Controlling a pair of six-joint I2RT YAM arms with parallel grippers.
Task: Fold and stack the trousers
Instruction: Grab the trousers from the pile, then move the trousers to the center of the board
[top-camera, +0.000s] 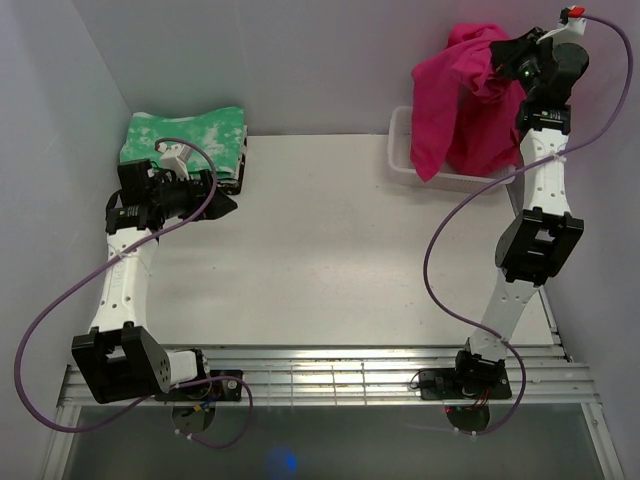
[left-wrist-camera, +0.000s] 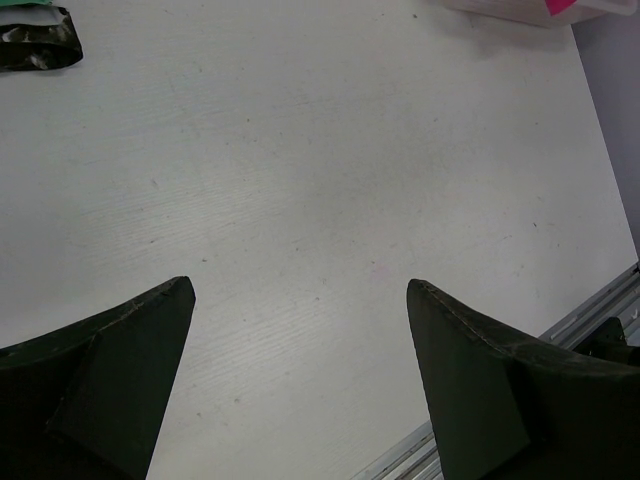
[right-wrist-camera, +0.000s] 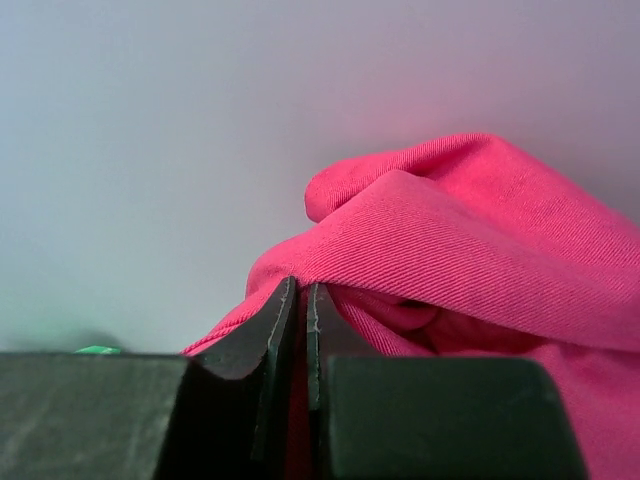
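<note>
Over the far right corner of the table (top-camera: 330, 260), the right gripper (top-camera: 503, 60) holds the trousers (top-camera: 460, 100) up in the air. Its jaws are pinched almost together on a thin fold of the magenta fabric. The rest of the garment hangs below in a loose bunch, and its lowest tail reaches down to the white bin (top-camera: 400, 160). Whether that tail rests on the bin cannot be told. The step in hand appears to be carrying the trousers out of the bin to the open middle of the table for folding. To do it well, the arm should rise until the hanging tail clears the bin's rim. It should then travel smoothly toward the centre and come down slowly, so that the cloth drapes out flat and does not pile up. The pinch takes little fabric, so a jerk could pull it free. In the right wrist view the cloth emerges from between the two dark fingertips (right-wrist-camera: 275, 320) and swells up and to the right of them, with its twill weave plain to see. The left gripper (left-wrist-camera: 300, 290) hovers well above bare table beside the folded green-and-white cloth (top-camera: 185, 135). Its fingers are spread wide with nothing between them, well apart from the trousers. It is well placed to take a second hold, perhaps the waistband, once the garment comes within reach.
</note>
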